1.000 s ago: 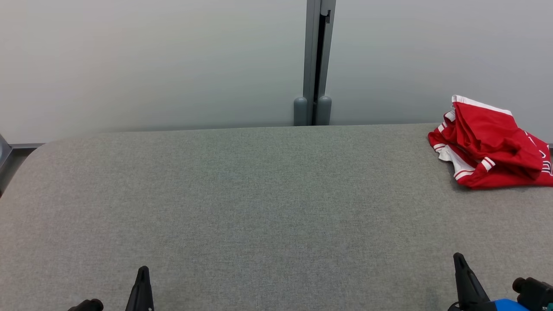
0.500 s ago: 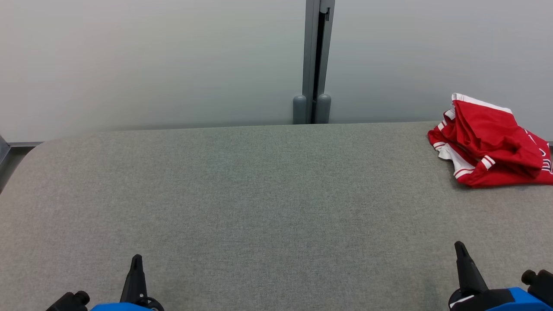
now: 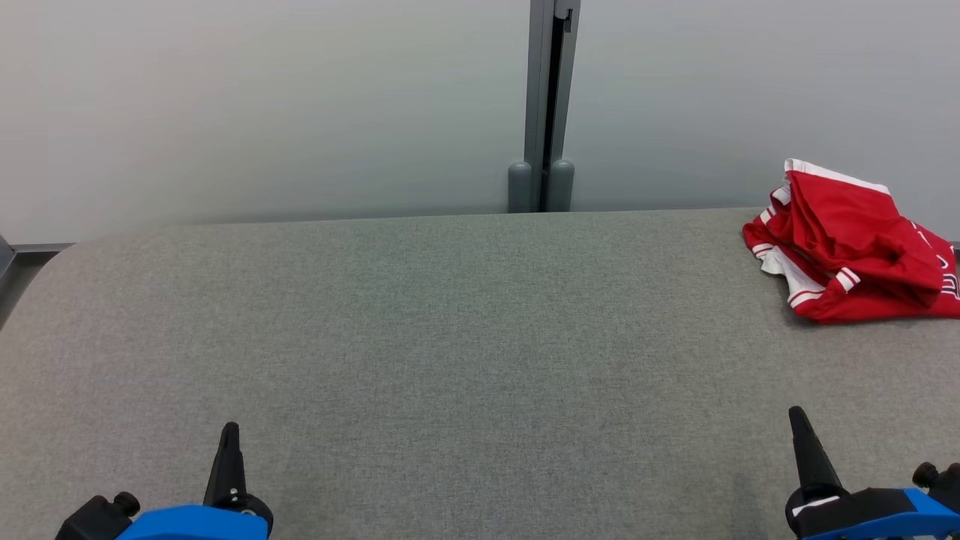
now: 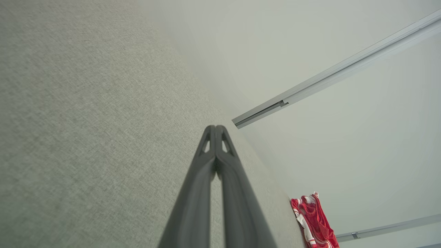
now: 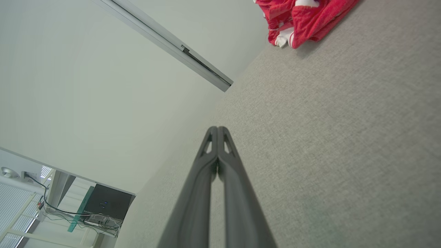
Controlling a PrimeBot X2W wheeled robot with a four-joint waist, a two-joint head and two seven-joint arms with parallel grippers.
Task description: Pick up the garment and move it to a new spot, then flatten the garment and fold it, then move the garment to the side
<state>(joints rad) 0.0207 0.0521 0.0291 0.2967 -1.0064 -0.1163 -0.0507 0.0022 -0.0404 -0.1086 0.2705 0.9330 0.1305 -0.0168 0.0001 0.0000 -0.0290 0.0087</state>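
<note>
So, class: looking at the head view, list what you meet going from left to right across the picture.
Left gripper → grey wall post → red garment. The right gripper shares the garment's span, so it is left out.

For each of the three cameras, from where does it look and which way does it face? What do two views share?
Head view: on the head, facing forward and down over the grey table; left gripper and right gripper at the bottom edge.
Left wrist view: on the left wrist, along its shut fingers toward the wall.
Right wrist view: on the right wrist, along its shut fingers, likewise.
Shared: both wrist views show the red garment.
</note>
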